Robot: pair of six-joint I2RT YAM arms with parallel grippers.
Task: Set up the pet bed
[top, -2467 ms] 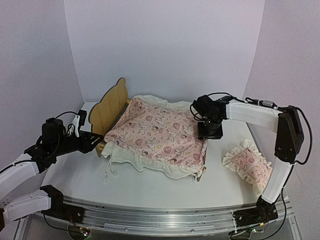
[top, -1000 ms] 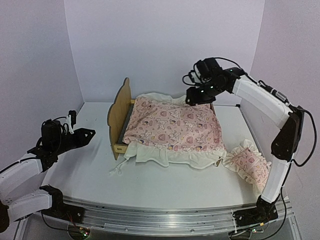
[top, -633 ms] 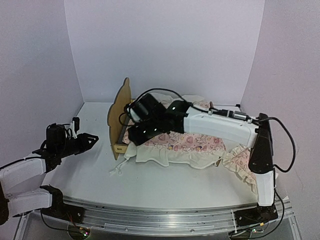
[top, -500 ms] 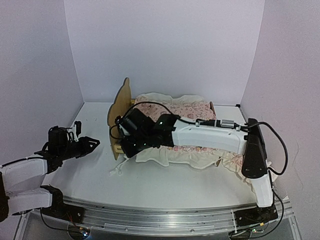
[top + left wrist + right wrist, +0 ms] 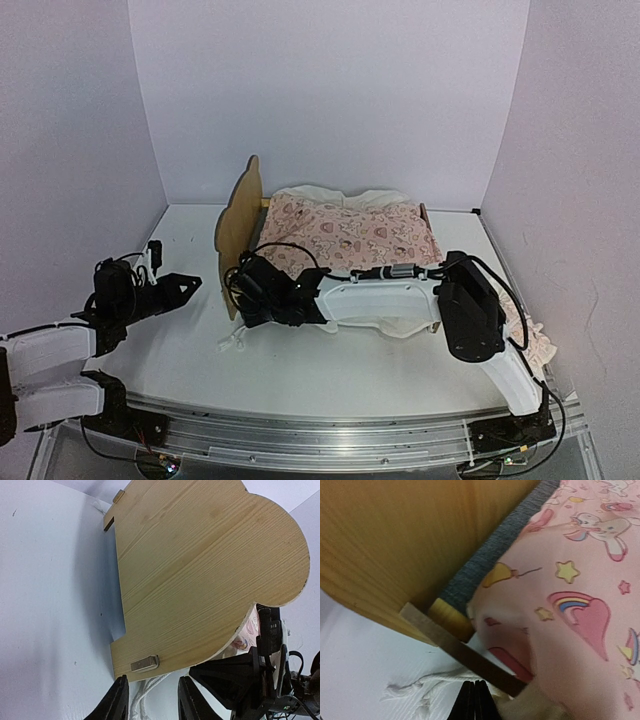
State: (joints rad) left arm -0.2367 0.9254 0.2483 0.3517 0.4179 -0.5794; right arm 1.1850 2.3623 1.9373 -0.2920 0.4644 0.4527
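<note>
now the right gripper has swept from the far side to the near headboard corner of the pet bed and closed tight beside the white cord. the left gripper hangs part-open and empty. the bed sits toward the desk's back edge, quilt on, so the pillow is probably next.

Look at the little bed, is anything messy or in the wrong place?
Yes. The ruffled pillow lies on the table at the right, off the pet bed, half hidden by the right arm. A white cord trails from under the quilt onto the table by the headboard's near corner.
</note>
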